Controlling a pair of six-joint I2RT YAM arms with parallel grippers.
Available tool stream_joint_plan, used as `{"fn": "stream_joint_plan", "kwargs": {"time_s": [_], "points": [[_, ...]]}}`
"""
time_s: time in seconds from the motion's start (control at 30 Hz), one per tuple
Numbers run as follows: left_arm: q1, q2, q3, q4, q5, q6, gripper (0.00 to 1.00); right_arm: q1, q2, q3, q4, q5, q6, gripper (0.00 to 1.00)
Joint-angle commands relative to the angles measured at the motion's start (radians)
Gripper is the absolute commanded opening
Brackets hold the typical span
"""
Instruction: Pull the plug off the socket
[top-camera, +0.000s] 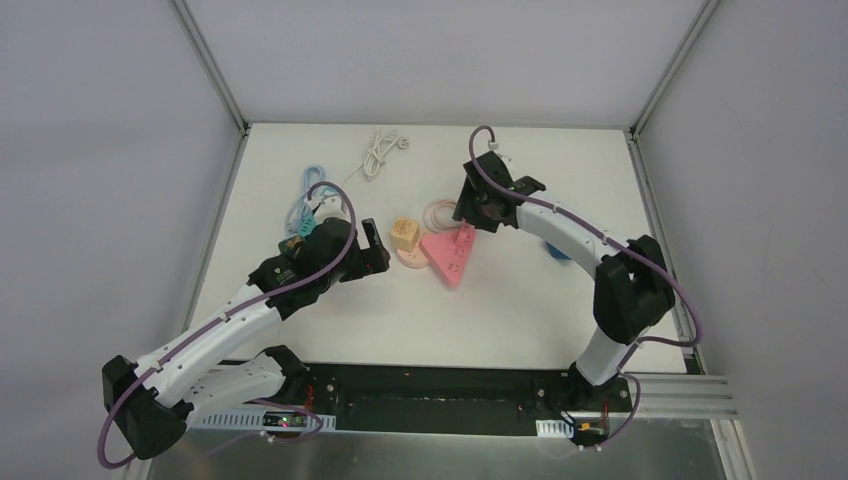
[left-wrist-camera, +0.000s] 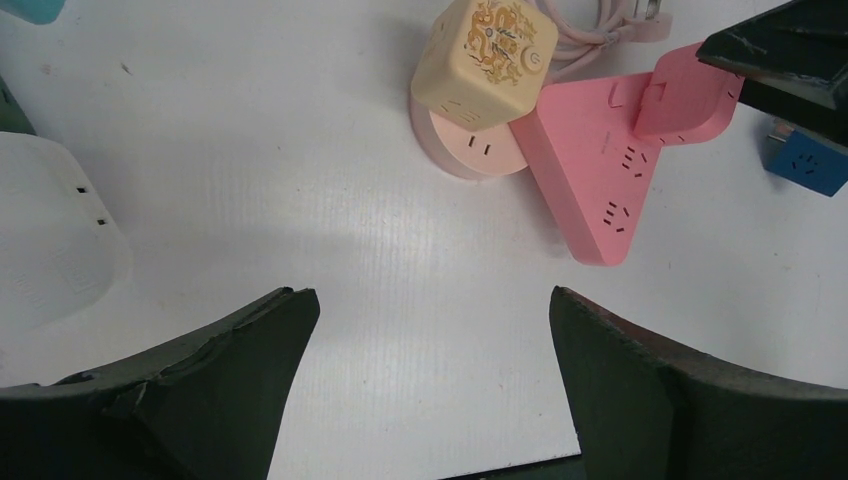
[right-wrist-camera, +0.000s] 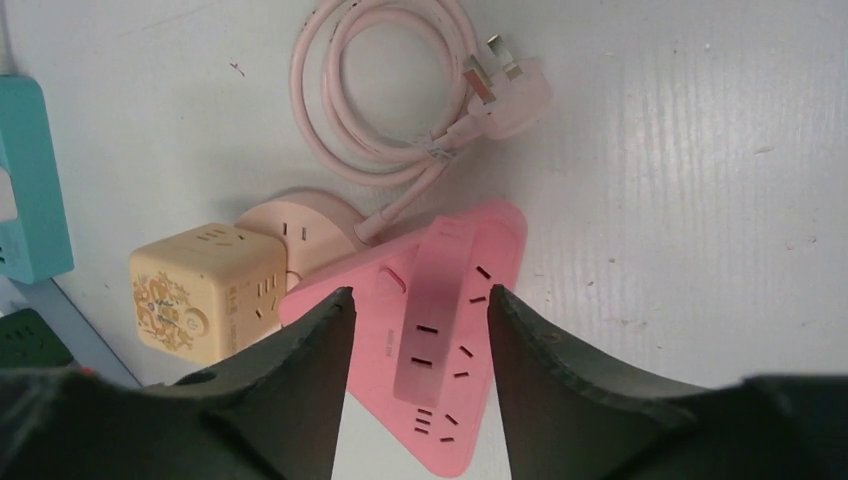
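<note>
A pink triangular socket (top-camera: 450, 262) lies mid-table with a pink block-shaped plug (top-camera: 463, 238) seated on it. My right gripper (top-camera: 478, 215) is open just above that plug. In the right wrist view its fingertips (right-wrist-camera: 340, 305) stand either side of the plug (right-wrist-camera: 435, 310) over the socket (right-wrist-camera: 505, 225); I cannot tell if they touch it. My left gripper (top-camera: 375, 250) is open and empty over bare table (left-wrist-camera: 433, 295), left of a yellow cube adapter (left-wrist-camera: 487, 55) plugged into a round pink socket (left-wrist-camera: 480, 155). The left wrist view also shows the triangular socket (left-wrist-camera: 600, 180) and its plug (left-wrist-camera: 685, 95).
A coiled pink cord (right-wrist-camera: 370, 90) with a loose plug (right-wrist-camera: 505, 95) lies behind the sockets. A teal power strip (right-wrist-camera: 30, 180), a blue cube socket (left-wrist-camera: 808, 165), a white adapter (left-wrist-camera: 50, 240), a white cable (top-camera: 380, 150) and a light-blue cable (top-camera: 305, 195) lie around.
</note>
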Motion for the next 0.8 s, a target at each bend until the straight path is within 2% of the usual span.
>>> {"fn": "stream_joint_plan", "kwargs": {"time_s": [0.0, 0.1, 0.2, 0.33, 0.47, 0.67, 0.77], "points": [[0.007, 0.048, 0.014, -0.003, 0.060, -0.019, 0.94, 0.029, 0.053, 0.092, -0.121, 0.097, 0.025, 0.50], [0.007, 0.103, 0.025, 0.010, 0.119, -0.041, 0.92, 0.039, 0.050, 0.071, -0.115, 0.050, 0.018, 0.38], [0.007, 0.157, 0.025, 0.054, 0.177, -0.050, 0.92, 0.041, 0.026, 0.029, -0.105, 0.031, 0.020, 0.18], [0.007, 0.223, 0.063, 0.084, 0.224, -0.035, 0.91, 0.044, -0.033, -0.041, -0.059, -0.016, -0.001, 0.00], [0.006, 0.304, 0.143, 0.082, 0.262, -0.012, 0.90, 0.053, -0.087, -0.115, 0.021, -0.099, -0.051, 0.00], [0.008, 0.377, 0.315, 0.030, 0.259, 0.070, 0.88, 0.070, -0.113, -0.167, 0.040, -0.112, -0.058, 0.00], [0.012, 0.447, 0.416, 0.005, 0.280, 0.142, 0.78, 0.071, -0.133, -0.202, 0.067, -0.117, -0.048, 0.00]]}}
